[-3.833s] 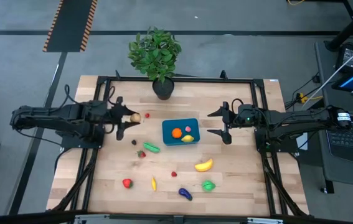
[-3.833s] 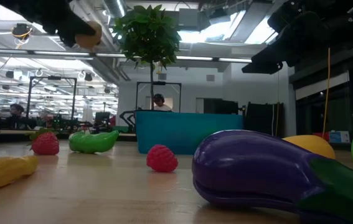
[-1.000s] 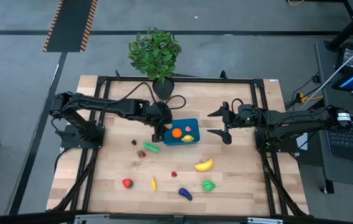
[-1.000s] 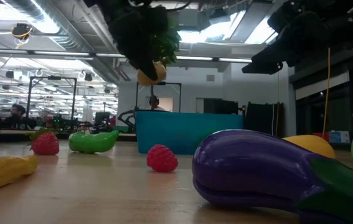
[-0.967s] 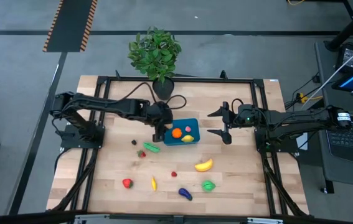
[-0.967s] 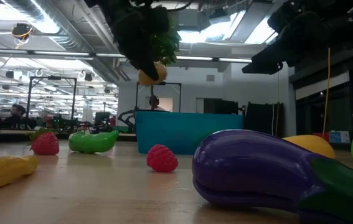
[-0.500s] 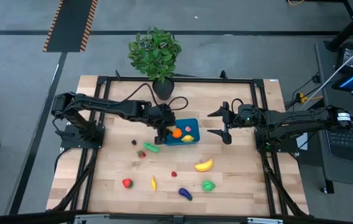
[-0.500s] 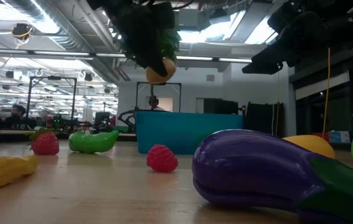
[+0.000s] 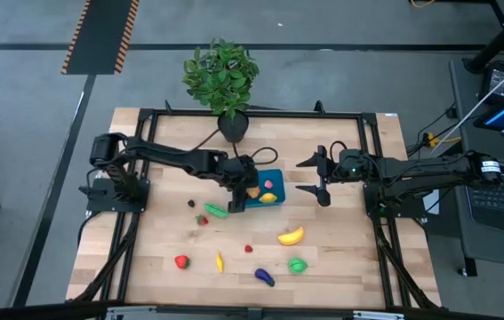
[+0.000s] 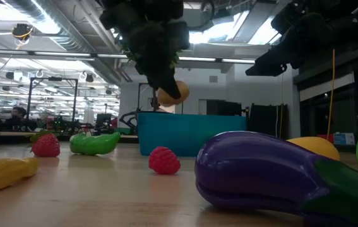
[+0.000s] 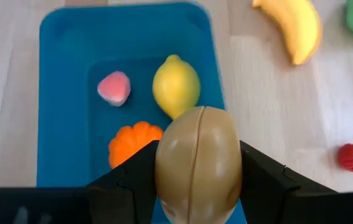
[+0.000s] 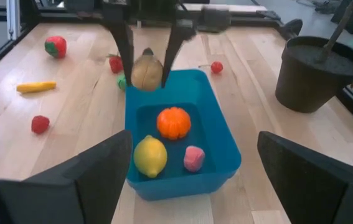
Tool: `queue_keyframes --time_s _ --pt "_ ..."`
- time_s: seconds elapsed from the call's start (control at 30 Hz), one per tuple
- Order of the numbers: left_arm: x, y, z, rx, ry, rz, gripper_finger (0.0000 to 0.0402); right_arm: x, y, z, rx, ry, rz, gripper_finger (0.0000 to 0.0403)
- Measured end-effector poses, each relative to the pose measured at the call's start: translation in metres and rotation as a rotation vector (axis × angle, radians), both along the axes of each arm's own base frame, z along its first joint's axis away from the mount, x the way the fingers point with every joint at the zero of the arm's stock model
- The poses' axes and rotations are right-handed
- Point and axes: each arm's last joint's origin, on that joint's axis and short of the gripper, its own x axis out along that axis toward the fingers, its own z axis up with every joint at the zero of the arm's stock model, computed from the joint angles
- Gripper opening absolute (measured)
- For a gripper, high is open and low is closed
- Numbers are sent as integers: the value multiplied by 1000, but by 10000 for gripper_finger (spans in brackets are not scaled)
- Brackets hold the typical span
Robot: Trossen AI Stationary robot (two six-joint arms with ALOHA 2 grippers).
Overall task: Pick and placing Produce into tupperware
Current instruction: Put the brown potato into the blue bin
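Note:
The teal tupperware (image 9: 275, 176) sits mid-table and holds an orange pumpkin (image 12: 174, 122), a yellow lemon (image 12: 150, 155) and a pink piece (image 12: 193, 157). My left gripper (image 9: 251, 190) hangs over the container's left end, shut on a tan potato-like toy (image 11: 198, 163) that also shows in the low view (image 10: 172, 93). My right gripper (image 9: 310, 176) waits open to the right of the container, holding nothing. Other produce lies loose on the wood nearer the front edge. My left gripper pinches the tan toy by its two opposite sides (image 11: 163, 173) between the two fingers (image 12: 125, 43), at their free ends. The fingers slant down from the table's left. The toy hangs clear above the container's left end (image 11: 64, 93).
A potted plant (image 9: 232, 124) stands behind the container. A green cucumber (image 9: 216, 211), a banana (image 9: 291, 236), a round green piece (image 9: 298, 265), an eggplant (image 9: 264, 277), a slim yellow piece (image 9: 220, 262) and red berries lie on the near half.
My left gripper has gone toward the table's right edge and down, tipping its fingers further downward. It has kept hold of the tan toy, which now hangs lower, over the container's left end instead of beside it.

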Motion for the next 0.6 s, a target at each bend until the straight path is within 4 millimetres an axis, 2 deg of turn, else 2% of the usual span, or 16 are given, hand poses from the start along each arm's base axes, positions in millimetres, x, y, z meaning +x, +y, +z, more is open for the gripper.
queue_keyframes --time_s 0.2,0.47,0.6 --pt "5 0 -7 0 -1 -1 169 0 0 0 0 0 0 348" --pt "10 1 -28 -2 54 0 169 0 0 0 0 -2 0 348" --pt "11 1 -30 -2 53 -1 169 0 0 0 0 -2 0 348"
